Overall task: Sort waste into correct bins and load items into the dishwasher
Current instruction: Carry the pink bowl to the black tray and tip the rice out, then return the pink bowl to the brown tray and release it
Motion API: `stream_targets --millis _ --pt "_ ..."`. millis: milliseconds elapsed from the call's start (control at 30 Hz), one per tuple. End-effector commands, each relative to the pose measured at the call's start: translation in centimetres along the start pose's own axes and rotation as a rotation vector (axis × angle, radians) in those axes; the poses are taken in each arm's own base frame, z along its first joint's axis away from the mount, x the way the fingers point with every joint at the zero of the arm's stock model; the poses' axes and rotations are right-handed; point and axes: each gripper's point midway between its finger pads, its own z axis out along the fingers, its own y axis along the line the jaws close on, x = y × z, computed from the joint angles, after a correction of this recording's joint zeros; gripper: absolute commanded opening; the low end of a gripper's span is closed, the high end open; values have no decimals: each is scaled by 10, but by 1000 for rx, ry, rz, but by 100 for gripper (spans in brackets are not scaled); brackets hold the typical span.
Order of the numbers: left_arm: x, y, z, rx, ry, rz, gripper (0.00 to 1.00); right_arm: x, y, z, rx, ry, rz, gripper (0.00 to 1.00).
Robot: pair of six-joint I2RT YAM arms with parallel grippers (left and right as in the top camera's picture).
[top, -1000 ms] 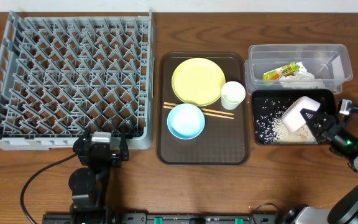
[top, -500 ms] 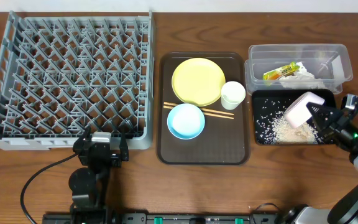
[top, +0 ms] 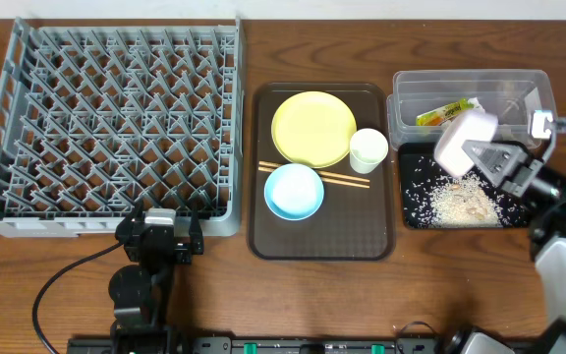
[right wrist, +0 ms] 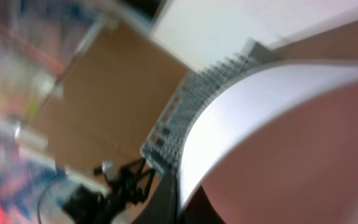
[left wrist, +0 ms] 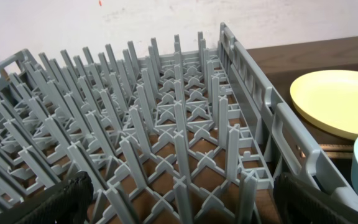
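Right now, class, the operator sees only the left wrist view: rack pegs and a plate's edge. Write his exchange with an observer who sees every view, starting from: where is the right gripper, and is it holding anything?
Observer: The right gripper is shut on the white bowl, which is tilted above where the tub meets the black tray.
Operator: Is there food in that tray?
Observer: Yes, a heap of rice lies in it.
Operator: And the tub?
Observer: A wrapper lies in it.
Operator: What lies by the plate?
Observer: Blue bowl, cup and chopsticks, all on a brown tray.
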Motion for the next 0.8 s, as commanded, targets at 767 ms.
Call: stream_targets --millis 767 --pt "15 -6 1 31 45 8 94 93 44 163 80 369 13 1"
